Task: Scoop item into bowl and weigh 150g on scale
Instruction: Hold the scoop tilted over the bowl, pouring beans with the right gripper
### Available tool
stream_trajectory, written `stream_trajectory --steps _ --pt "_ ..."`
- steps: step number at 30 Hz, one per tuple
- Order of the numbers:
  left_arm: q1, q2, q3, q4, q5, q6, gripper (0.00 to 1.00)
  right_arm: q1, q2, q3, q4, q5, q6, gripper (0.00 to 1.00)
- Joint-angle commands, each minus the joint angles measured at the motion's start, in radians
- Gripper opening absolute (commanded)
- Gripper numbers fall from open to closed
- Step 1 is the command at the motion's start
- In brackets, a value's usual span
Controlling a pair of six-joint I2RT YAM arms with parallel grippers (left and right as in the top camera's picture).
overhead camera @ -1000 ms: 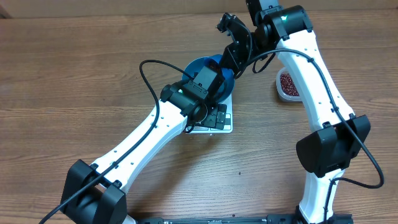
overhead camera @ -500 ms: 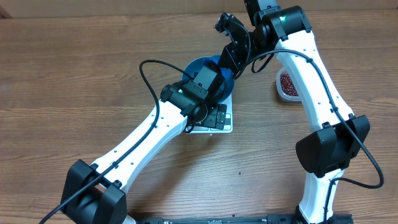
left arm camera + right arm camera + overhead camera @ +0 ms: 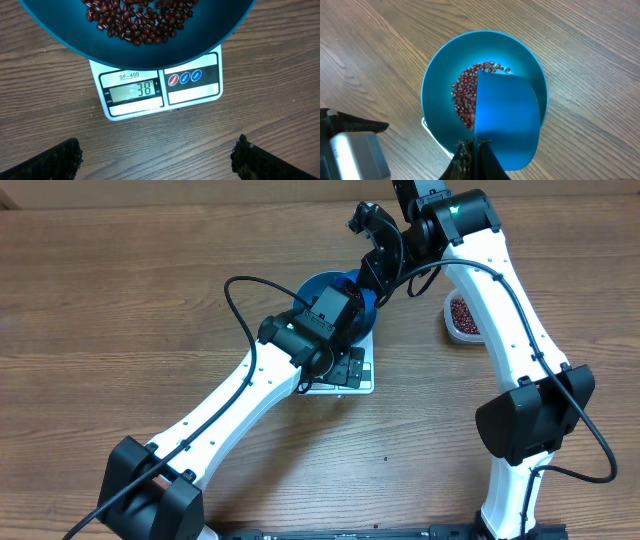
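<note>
Sitting on the white scale (image 3: 195, 92), the blue bowl (image 3: 150, 55) is seen with a small heap of red-brown beans (image 3: 140, 20) in the bottom. The bowl is wider than the scale, so much of the scale is hidden under it. The front edge with the display (image 3: 132, 90) and three round buttons is left showing, and the number 38 can be read on the display.

A blue scoop (image 3: 507, 120) is held by the right gripper (image 3: 475, 150), which is squeezed tight on the thin handle. The scoop is kept above the bowl, and part of the heap is covered by it in the right wrist view.

The left gripper (image 3: 157, 162) is spread wide and nothing is held in it. It is hung over the front part of the scale.

More beans are kept in a clear tub (image 3: 463, 315) on the table, beside the right arm and apart from the bowl.
</note>
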Motion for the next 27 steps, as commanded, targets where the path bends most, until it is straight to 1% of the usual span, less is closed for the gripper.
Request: stream_trajectory --steps 1,6,8,10,13,17,27 --pt "0.003 0.008 -0.010 0.002 0.008 0.019 1.00 0.005 -0.013 0.025 0.016 0.019 0.030 0.04" --pt "0.003 0.008 -0.010 0.002 0.008 0.019 0.99 0.008 -0.013 0.025 0.021 0.018 0.023 0.04" --pt "0.003 0.008 -0.010 0.002 0.008 0.019 1.00 0.008 -0.013 0.025 0.039 0.042 0.063 0.04" --pt "0.003 0.008 -0.010 0.002 0.008 0.019 0.99 0.008 -0.013 0.025 0.058 0.025 0.105 0.04" --pt "0.003 0.008 -0.010 0.002 0.008 0.019 1.00 0.015 -0.013 0.025 0.057 0.009 0.066 0.04" --pt "0.003 0.008 -0.010 0.002 0.008 0.019 1.00 0.017 -0.013 0.025 0.072 0.077 0.098 0.04" --pt "0.003 0.008 -0.010 0.002 0.008 0.019 0.99 0.017 -0.013 0.025 0.071 0.072 0.101 0.04"
